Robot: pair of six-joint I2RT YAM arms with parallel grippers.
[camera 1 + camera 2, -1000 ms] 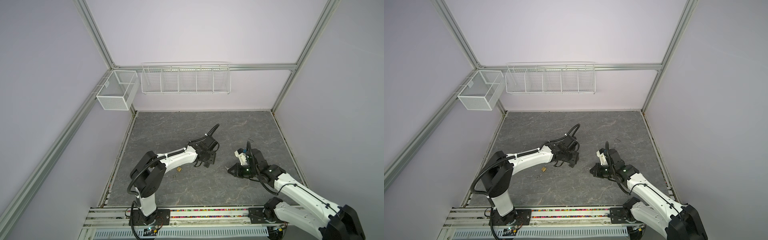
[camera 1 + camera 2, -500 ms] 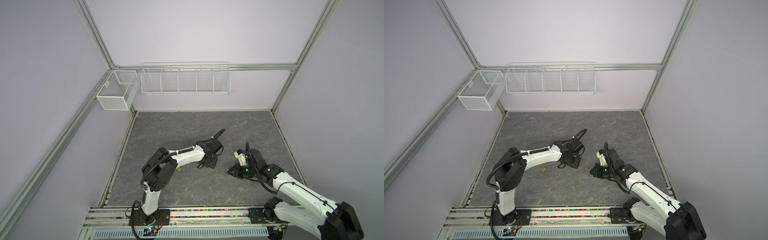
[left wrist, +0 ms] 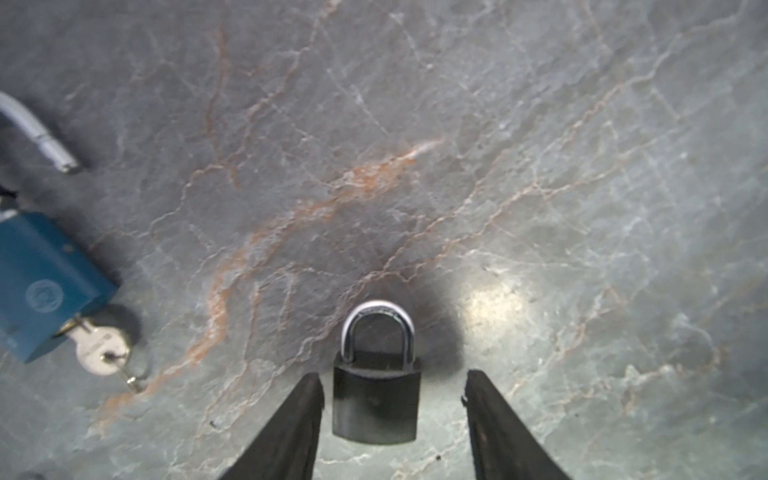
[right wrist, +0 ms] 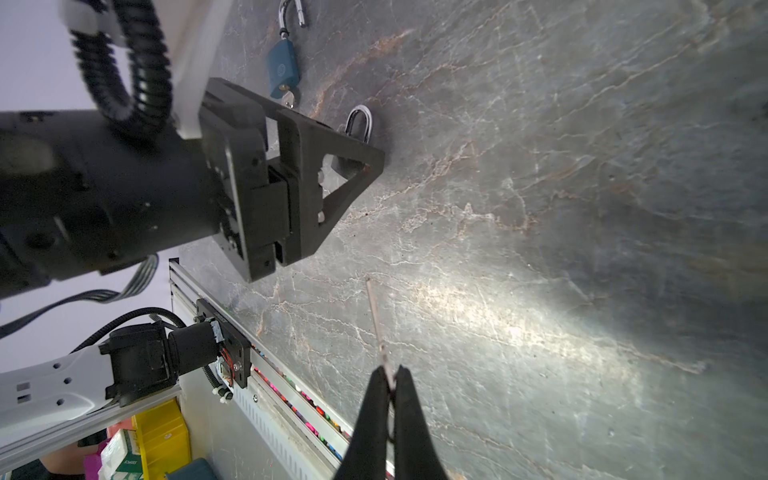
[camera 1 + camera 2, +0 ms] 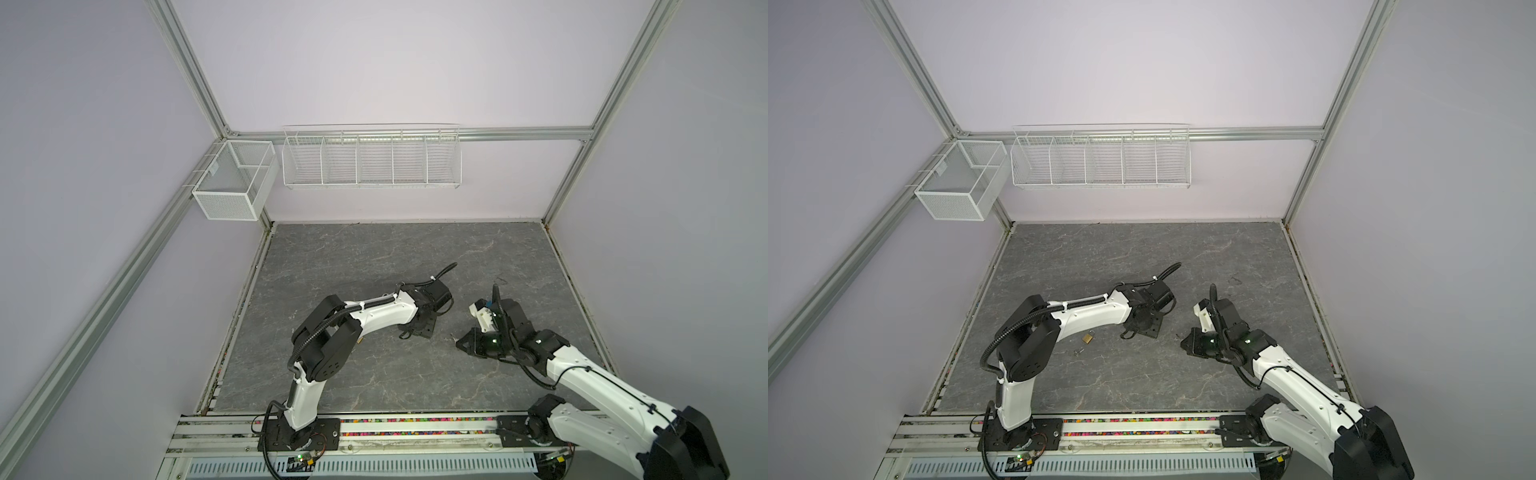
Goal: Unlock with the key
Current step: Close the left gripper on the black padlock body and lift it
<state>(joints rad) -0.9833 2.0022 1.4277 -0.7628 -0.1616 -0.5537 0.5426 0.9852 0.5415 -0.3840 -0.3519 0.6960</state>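
Observation:
A small black padlock (image 3: 376,399) with a silver shackle lies flat on the grey stone table. My left gripper (image 3: 392,376) is open astride its body, with a gap on each side. In both top views that gripper (image 5: 417,332) points down at mid-table, and the padlock is hidden beneath it. My right gripper (image 4: 390,370) is shut on a key (image 4: 376,316), whose thin blade sticks out past the fingertips. It hovers low to the right of the left gripper (image 4: 332,166). The black padlock (image 4: 359,120) also shows behind that gripper's fingers in the right wrist view.
A blue padlock (image 3: 45,286) lies beside the black one, its shackle swung open and a key (image 3: 102,349) in its keyhole. A brass padlock (image 5: 1087,338) and a small loose key (image 5: 1077,352) lie under the left forearm. White wire baskets (image 5: 372,158) hang on the back wall.
The left arm's elbow has swung toward the middle, and its gripper has settled lower over the black padlock with its jaws narrowing a little. The right arm has barely moved.

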